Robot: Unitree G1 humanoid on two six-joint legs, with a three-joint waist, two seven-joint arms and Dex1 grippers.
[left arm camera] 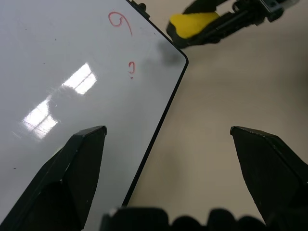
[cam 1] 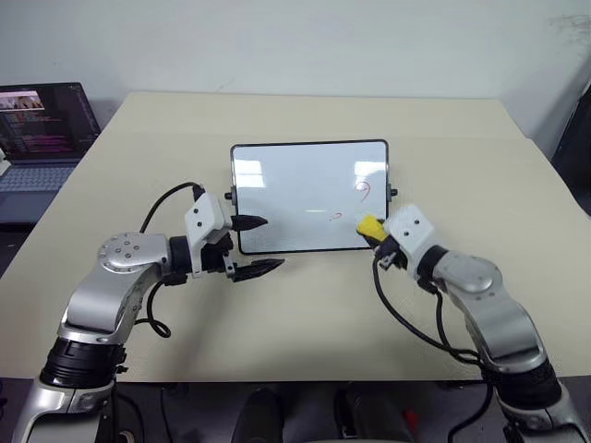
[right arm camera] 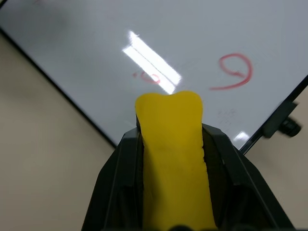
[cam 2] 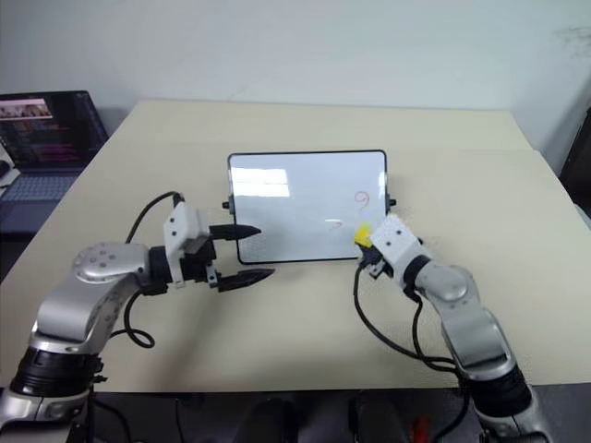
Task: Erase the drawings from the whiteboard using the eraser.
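One whiteboard (cam 1: 295, 194), propped upright mid-table (cam 1: 305, 323), black frame, a small knob on each short side. Two red drawings (right arm camera: 233, 71) on it, both toward the right short side: a bigger curl, a smaller scribble nearer the lower edge. Faint smudges elsewhere on the surface, plus window glare.

One eraser (cam 1: 369, 226), yellow, clamped in the right claw (cam 1: 377, 233), at the board's lower right corner, just beside the smaller scribble; contact with the board cannot be told.

Left claw (cam 1: 259, 245) with fingers well apart, empty, at the board's lower left corner: one finger over the board edge, the other over bare table.

One laptop (cam 1: 42, 138) off the far left side, screen lit, well apart from the board. Black cables looping off both wrists onto the table. Nothing between eraser and drawings.
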